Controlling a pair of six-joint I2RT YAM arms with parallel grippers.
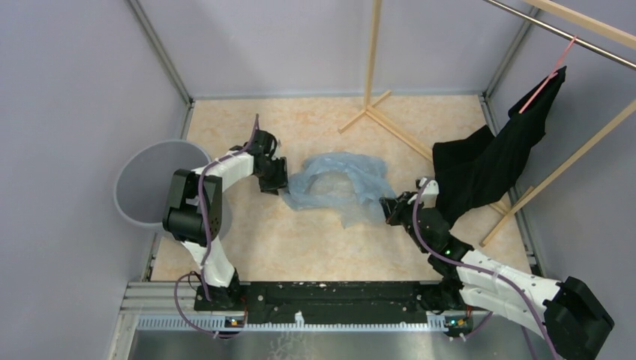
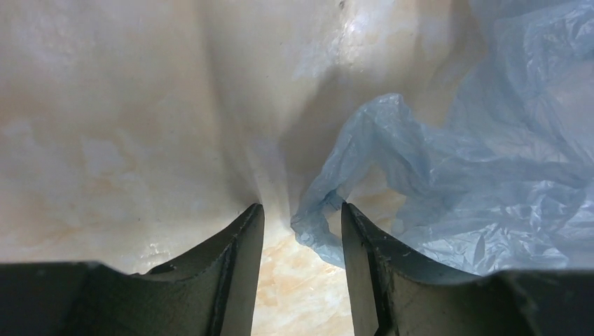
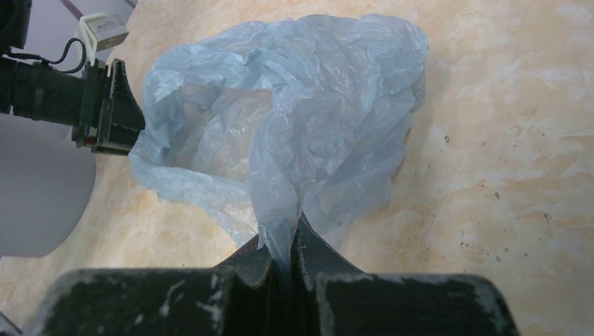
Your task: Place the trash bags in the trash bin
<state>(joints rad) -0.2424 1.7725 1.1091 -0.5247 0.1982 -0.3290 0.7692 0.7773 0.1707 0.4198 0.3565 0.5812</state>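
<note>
The light-blue trash bag (image 1: 341, 184) lies crumpled on the beige floor between the arms. The round grey trash bin (image 1: 142, 180) stands at the left wall, behind the left arm. My left gripper (image 1: 277, 187) is at the bag's left edge. In the left wrist view it (image 2: 301, 217) is open, with a fold of the bag (image 2: 490, 175) lying between its jaws by the right finger. My right gripper (image 1: 390, 206) is at the bag's right side. In the right wrist view it (image 3: 284, 241) is shut on a pinch of the bag (image 3: 301, 119).
A black garment (image 1: 495, 161) hangs on a pink hanger from a wooden rack at the right, close behind the right gripper. The rack's foot (image 1: 371, 112) stands at the back. Grey walls close in the left, back and right. The bin's side (image 3: 35, 189) shows in the right wrist view.
</note>
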